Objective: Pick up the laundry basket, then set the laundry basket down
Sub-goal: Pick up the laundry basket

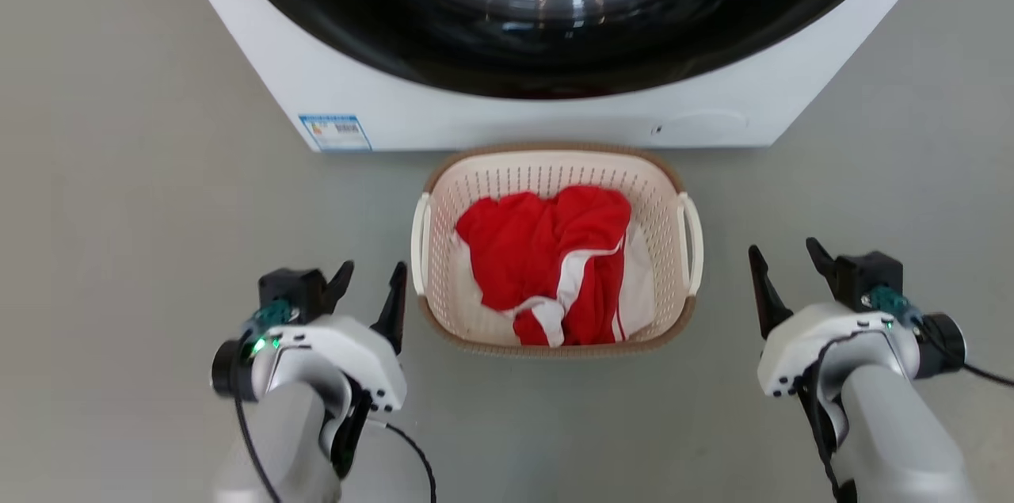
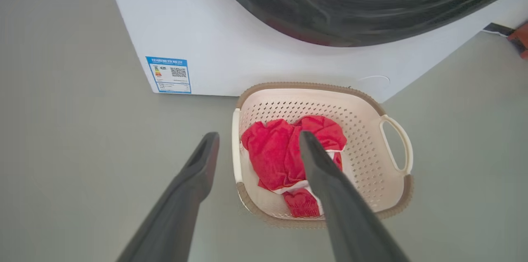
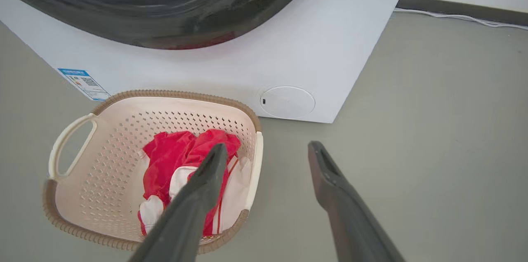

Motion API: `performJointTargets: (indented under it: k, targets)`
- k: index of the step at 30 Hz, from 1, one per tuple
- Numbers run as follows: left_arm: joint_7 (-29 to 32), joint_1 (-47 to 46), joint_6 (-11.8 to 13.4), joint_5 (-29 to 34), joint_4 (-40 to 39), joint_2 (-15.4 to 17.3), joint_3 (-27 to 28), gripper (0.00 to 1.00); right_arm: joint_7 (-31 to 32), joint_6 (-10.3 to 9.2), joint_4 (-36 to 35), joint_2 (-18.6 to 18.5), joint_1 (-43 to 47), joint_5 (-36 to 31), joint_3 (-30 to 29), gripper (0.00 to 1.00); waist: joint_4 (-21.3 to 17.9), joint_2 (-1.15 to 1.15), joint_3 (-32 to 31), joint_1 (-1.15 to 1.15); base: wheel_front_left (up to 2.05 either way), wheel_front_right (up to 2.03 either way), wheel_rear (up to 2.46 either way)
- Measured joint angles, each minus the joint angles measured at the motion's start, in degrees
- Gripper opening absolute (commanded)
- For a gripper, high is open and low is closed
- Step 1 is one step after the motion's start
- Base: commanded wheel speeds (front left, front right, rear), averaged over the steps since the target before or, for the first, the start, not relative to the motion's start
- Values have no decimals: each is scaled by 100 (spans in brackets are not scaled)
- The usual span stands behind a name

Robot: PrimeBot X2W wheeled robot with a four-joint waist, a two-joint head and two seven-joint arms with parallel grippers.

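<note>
The laundry basket (image 1: 547, 158), cream-white and perforated with a brown rim, stands on the grey floor just in front of the washer. A red and white garment (image 1: 547, 249) lies inside it. My left gripper (image 1: 372, 273) is open and empty, just outside the basket's left handle (image 1: 418, 241). In the left wrist view its fingers (image 2: 194, 179) straddle that handle side of the basket (image 2: 363, 138). My right gripper (image 1: 784, 249) is open and empty, a short gap to the right of the right handle (image 1: 694, 241). In the right wrist view the basket (image 3: 123, 130) lies at the lower left of my right gripper (image 3: 268, 146).
The white washer (image 1: 475, 115) with its dark round door (image 1: 554, 28) rises right behind the basket; a blue label (image 1: 335, 132) sits at its lower left corner. A white cable (image 3: 453, 16) runs along the wall's base at the far right. Bare floor lies on both sides.
</note>
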Motion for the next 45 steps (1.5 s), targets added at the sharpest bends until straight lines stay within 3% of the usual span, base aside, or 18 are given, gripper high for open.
performJointTargets:
  k: [8, 21, 33, 45]
  targets:
    - [1, -878, -63, -229, 790, -14, -448, 100, 12, 0, 723, -4, -741, -255, 11, 100, 44, 0, 687, 0, 0, 0, 0]
    - [0, -1708, -2, -508, 1066, -24, -634, 100, -192, 0, 1348, 2, -1529, -299, 34, 100, 9, 0, 1723, 0, 0, 0, 0]
    - [0, -2163, 74, -375, 1305, -21, -609, 100, -298, 0, 1484, -1, -1869, -347, 90, 100, -83, 0, 2216, 0, 0, 0, 0]
    - [0, -2601, 87, -270, 1581, -9, -547, 100, -300, 0, 1020, -1, -1987, -178, 296, 100, -109, 0, 2620, 0, 0, 0, 0]
